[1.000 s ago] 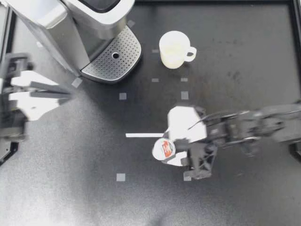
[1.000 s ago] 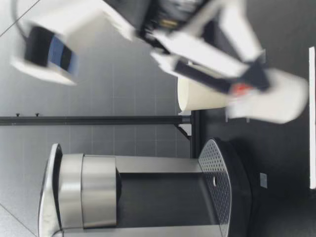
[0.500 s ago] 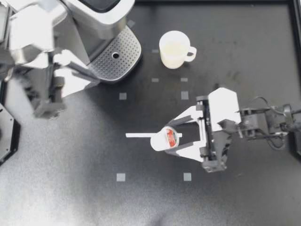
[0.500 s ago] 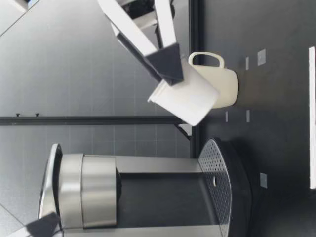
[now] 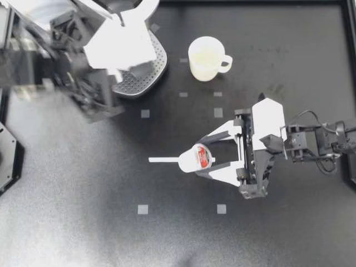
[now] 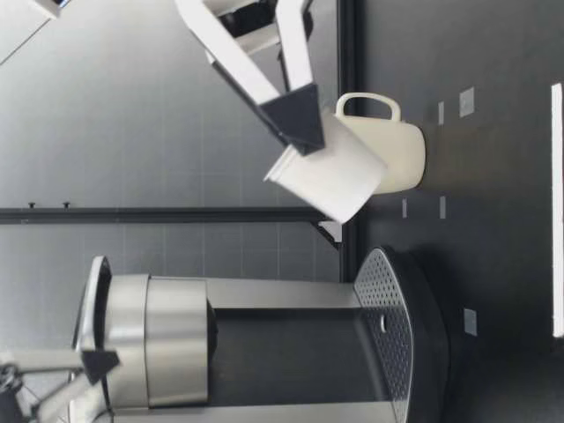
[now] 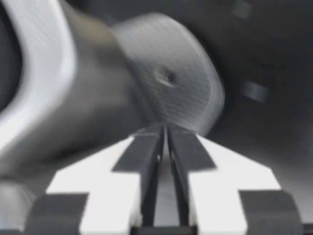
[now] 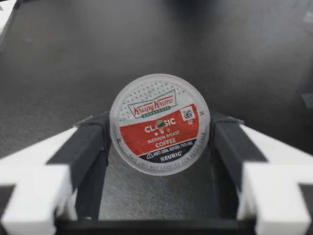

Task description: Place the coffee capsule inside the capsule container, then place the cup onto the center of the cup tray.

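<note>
My left gripper point(image 5: 138, 69) hangs blurred over the silver coffee machine point(image 5: 67, 25) and hides most of its top. Its fingers are slightly apart with nothing between them point(image 7: 165, 132); in the low view its tip point(image 6: 95, 363) is level with the machine's top. The perforated cup tray point(image 5: 157, 61) lies below it. My right gripper point(image 5: 196, 160) is shut on the white coffee capsule point(image 5: 197, 159), held tilted above the table point(image 6: 326, 176), foil lid toward the wrist camera point(image 8: 159, 124). The cream cup point(image 5: 206, 58) stands upright to the right of the tray.
A white tape strip point(image 5: 164, 160) and small grey squares point(image 5: 143, 209) mark the black table. A black frame point(image 5: 347, 33) borders it at the back and right. A black fixture point(image 5: 6, 158) sits at the left edge.
My left arm has swung from the table's left side up over the coffee machine. My right gripper lifted and turned the capsule, then held nearly still for the last half second.
</note>
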You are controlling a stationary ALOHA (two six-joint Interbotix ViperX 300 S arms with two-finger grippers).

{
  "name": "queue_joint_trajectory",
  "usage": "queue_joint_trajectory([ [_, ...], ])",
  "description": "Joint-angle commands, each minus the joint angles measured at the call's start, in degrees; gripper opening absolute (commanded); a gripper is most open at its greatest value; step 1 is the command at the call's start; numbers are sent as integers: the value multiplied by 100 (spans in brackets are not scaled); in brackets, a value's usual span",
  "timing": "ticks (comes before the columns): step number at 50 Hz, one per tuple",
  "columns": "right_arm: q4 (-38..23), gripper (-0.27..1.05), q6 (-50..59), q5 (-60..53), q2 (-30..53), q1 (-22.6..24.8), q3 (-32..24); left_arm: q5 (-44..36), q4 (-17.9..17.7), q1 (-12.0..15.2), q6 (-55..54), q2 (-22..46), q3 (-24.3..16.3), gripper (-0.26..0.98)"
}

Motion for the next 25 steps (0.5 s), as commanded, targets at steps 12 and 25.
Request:
queue_joint_trajectory([
  [12, 9, 55, -18, 176, -88, -88, -9, 1468, 2769, -905, -88, 1046, -35, 19],
  [25, 18, 55, -26, 229, -53, -88, 0, 1846, 3832, -1081, -167, 1573, 123, 19],
])
